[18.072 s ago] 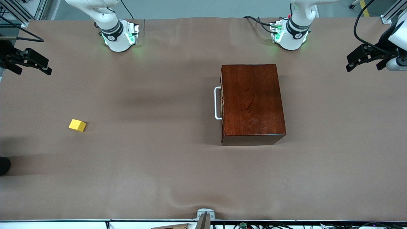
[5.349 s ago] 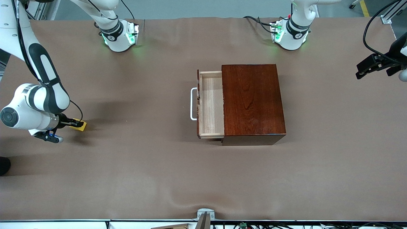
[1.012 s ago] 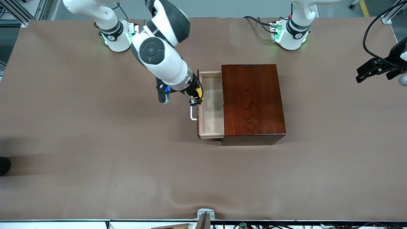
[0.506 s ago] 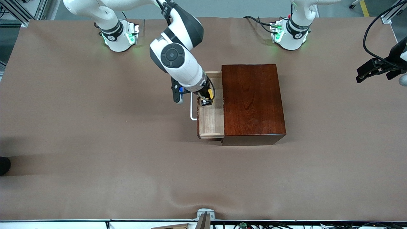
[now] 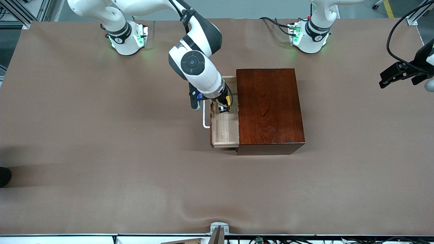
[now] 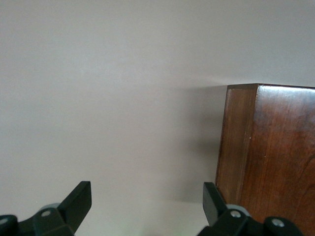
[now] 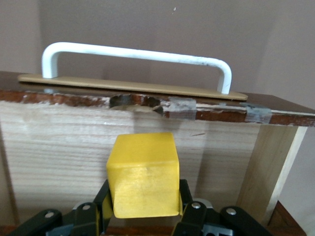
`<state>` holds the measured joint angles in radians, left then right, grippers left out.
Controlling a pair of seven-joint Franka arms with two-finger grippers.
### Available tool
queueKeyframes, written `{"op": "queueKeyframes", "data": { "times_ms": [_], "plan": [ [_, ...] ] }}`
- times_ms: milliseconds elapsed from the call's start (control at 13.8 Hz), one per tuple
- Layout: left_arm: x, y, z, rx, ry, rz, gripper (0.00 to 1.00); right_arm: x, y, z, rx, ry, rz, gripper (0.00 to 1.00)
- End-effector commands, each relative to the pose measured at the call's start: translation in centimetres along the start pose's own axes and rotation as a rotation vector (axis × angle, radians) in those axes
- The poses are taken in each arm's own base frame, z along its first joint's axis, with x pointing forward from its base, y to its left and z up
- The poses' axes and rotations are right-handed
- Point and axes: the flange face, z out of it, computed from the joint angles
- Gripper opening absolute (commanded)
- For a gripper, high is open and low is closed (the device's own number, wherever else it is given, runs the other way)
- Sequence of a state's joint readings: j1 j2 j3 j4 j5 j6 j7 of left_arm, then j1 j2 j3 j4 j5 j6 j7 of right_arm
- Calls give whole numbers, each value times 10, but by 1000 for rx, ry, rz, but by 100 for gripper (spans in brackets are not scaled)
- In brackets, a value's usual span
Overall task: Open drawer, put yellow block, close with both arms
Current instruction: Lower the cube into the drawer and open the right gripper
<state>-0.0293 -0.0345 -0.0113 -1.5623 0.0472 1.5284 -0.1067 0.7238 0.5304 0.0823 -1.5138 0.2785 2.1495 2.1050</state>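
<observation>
The drawer (image 5: 224, 123) stands pulled out of the wooden box (image 5: 269, 110), its white handle (image 5: 204, 118) facing the right arm's end of the table. The right gripper (image 5: 224, 104) hangs over the open tray, clamped on the yellow block (image 7: 143, 174), apparently clear of the tray floor. The left gripper (image 5: 396, 74) waits well off the box's closed end, fingers (image 6: 75, 203) spread apart.

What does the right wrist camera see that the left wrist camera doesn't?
Only the right wrist view shows the yellow block pinched in the right end effector, with the open drawer and its white handle in front of it. Only the left wrist view shows the left end effector, its fingers spread over bare table, and a corner of the wooden box. Both share the brown table covering.
</observation>
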Motion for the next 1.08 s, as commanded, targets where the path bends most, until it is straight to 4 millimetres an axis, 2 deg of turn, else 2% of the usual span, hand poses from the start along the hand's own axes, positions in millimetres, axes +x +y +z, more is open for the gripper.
{"op": "queueKeyframes", "data": {
  "times_ms": [0,361,578,867,1012],
  "plan": [
    [0,1,-1,-9,8,22,100,0,4,6,-8,-9,23,0],
    [0,1,-3,-10,9,22,100,-3,3,15,10,-20,31,0],
    [0,1,-3,-11,11,23,100,-7,5,32,15,-20,38,0],
    [0,1,-4,-10,12,23,100,-7,5,36,13,-17,38,0],
    [0,1,-5,-11,14,25,100,-2,2,36,6,-13,85,32]
  ]
}}
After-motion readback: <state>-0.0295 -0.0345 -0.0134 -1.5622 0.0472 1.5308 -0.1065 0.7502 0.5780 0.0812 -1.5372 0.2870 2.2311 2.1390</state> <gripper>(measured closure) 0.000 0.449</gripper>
